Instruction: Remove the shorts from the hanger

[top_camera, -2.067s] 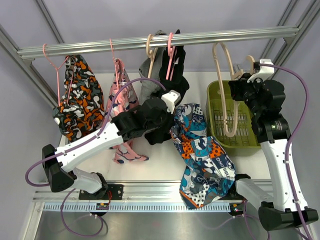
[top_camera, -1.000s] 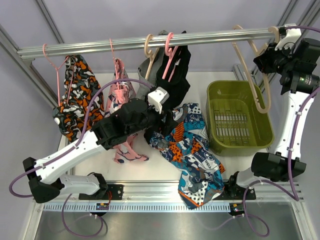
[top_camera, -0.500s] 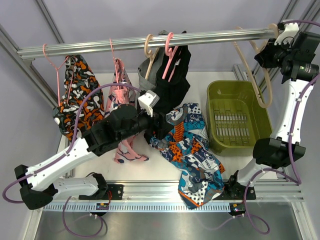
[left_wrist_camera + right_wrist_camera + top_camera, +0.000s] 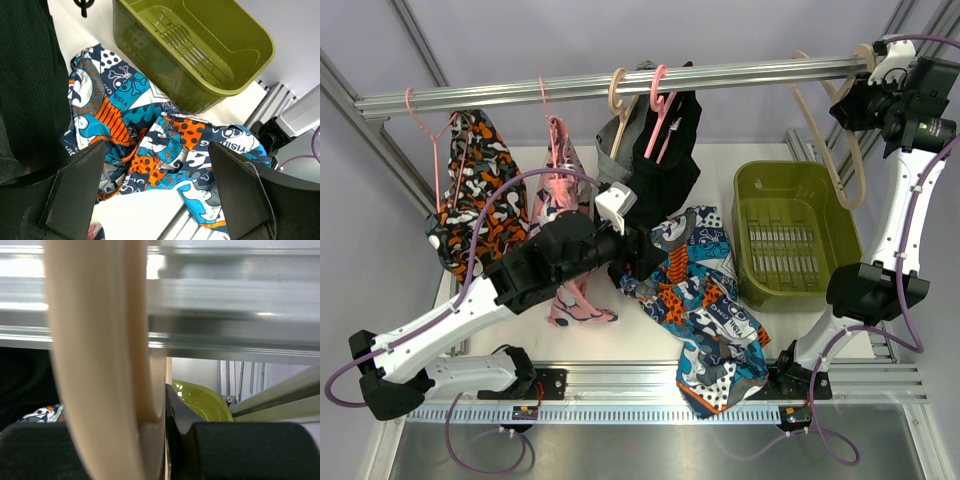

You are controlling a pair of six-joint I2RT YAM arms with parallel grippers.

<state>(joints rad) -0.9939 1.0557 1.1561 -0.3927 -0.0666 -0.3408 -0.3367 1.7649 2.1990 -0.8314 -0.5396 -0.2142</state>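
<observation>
White table (image 4: 630,325) under plain lilac walls, with a metal rail (image 4: 520,93) running across the far side. The blue shorts (image 4: 712,300) are off and down! They lie crumpled on the table right of centre, their near end spilling over the table's near edge onto the metal track.

Up at the rail's right end, the right gripper (image 4: 860,95) is clamped on a bare hanger (image 4: 95,365), with its hook right at the bar, apparently going back on. So one pair is done, by the look of it.

What's left? The black shorts (image 4: 665,170) and the grey shorts (image 4: 612,150) hang side by side mid-rail, each on its own hanger. Further left hang a pink pair (image 4: 560,180) and an orange and black pair (image 4: 470,190).

The left gripper (image 4: 157,192) hovers with fingers wide apart and nothing between them. It is high over the blue shorts, with black cloth just to its left.

It's tight there. Hanging cloth crowds the far side, and a green basket (image 4: 750,180) sits just right of the fallen pair. The best open room looks to be the bare table to the near left.
</observation>
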